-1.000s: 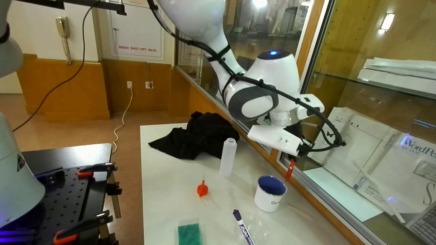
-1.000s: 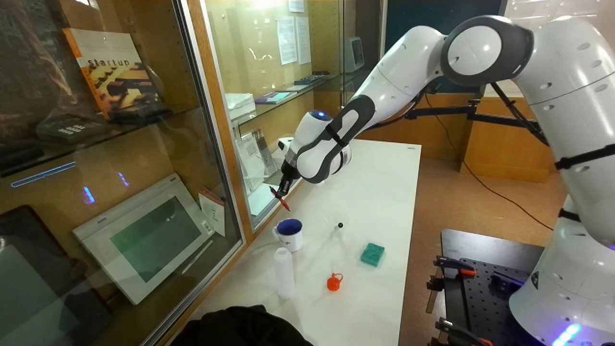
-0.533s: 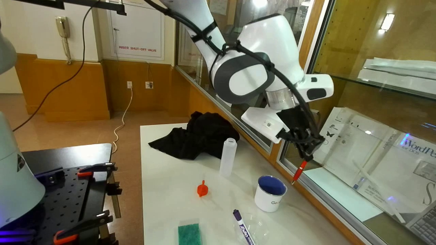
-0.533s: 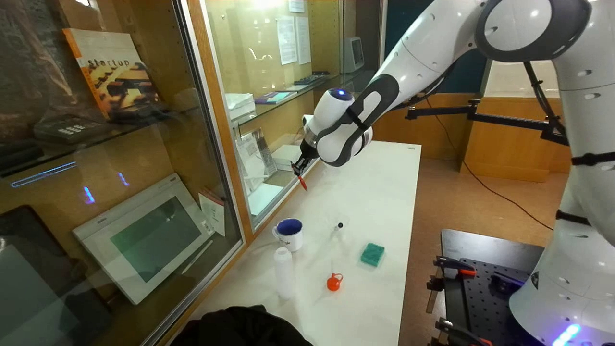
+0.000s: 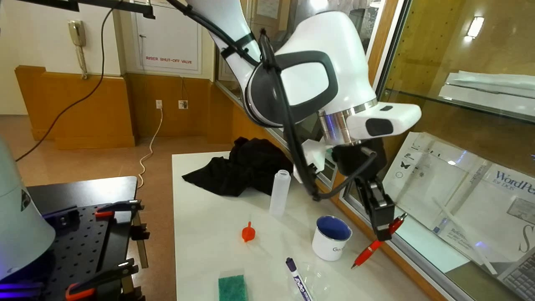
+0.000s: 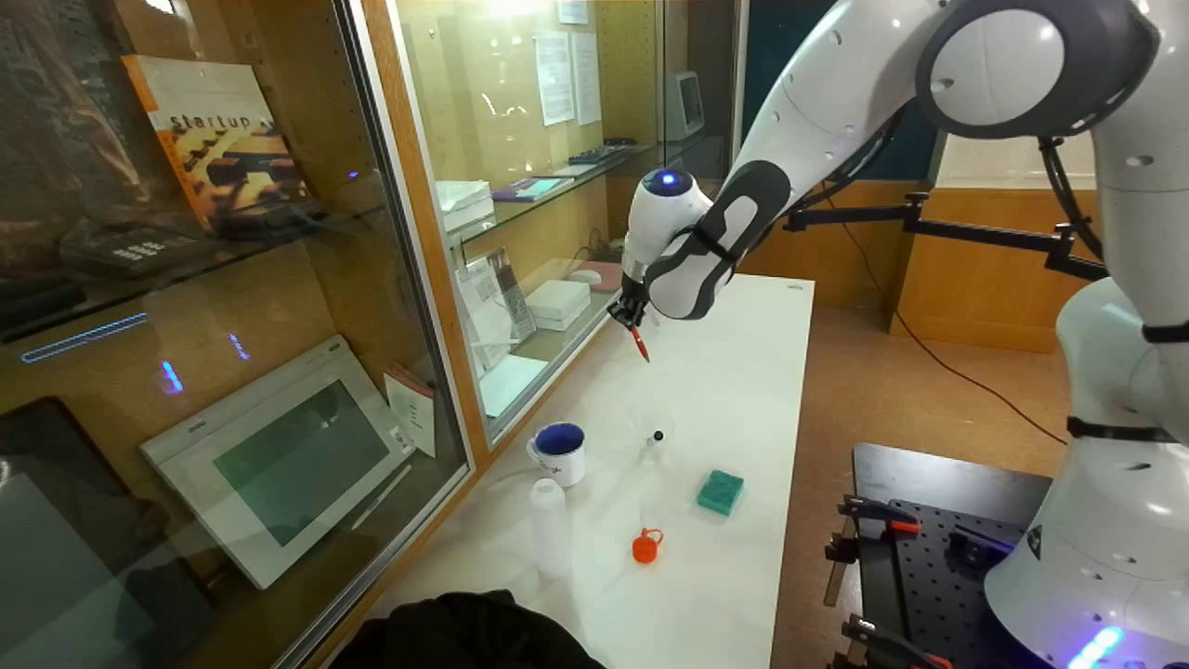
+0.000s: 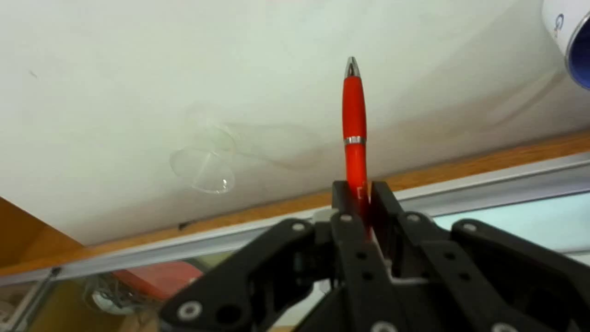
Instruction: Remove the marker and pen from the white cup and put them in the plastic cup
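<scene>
- We see the claw [image 7: 360, 186] pinching the pen [image 7: 354, 115], a red one, its tip slanting down above the surface [image 5: 200, 251].
- In both exterior views we find the white cup [image 5: 327, 248] standing upright, apart from the pen.
- The marker [image 5: 299, 279] tilts, purple end up, at a faint, clear plastic cup [image 5: 319, 279]; inside or beside, we cannot tell.
- A green sponge [image 5: 232, 288] lies near the marker.

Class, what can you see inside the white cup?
Only blue lining shows in the white cup; the cup itself covers the rest. Its bottom can't be made out.
</scene>
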Robot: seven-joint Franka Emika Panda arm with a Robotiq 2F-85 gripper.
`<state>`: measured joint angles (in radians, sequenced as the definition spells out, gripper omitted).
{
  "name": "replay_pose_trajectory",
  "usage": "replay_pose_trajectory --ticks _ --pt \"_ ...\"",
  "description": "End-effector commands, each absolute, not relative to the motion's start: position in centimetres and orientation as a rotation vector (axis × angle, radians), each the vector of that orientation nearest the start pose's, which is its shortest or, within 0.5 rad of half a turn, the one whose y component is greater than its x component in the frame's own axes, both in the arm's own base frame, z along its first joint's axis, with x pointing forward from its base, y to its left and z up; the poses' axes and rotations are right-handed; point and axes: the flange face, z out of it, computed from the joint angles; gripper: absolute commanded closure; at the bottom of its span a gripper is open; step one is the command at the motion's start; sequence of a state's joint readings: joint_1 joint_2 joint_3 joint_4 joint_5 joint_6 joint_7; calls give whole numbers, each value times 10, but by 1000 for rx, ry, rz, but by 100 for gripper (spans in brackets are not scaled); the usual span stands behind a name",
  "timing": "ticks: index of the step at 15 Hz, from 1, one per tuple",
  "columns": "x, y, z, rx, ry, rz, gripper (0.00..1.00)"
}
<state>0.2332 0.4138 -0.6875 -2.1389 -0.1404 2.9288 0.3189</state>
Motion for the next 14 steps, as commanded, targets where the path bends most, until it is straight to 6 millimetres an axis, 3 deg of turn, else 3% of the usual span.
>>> replay_pose_trajectory --ticks 1,5,14 --pt "551 -233 275 -3209 1172 -521 96" --pt "548 -224 248 -3078 1379 -347 96" --pt "547 -238 225 -2904 1488 -503 96"
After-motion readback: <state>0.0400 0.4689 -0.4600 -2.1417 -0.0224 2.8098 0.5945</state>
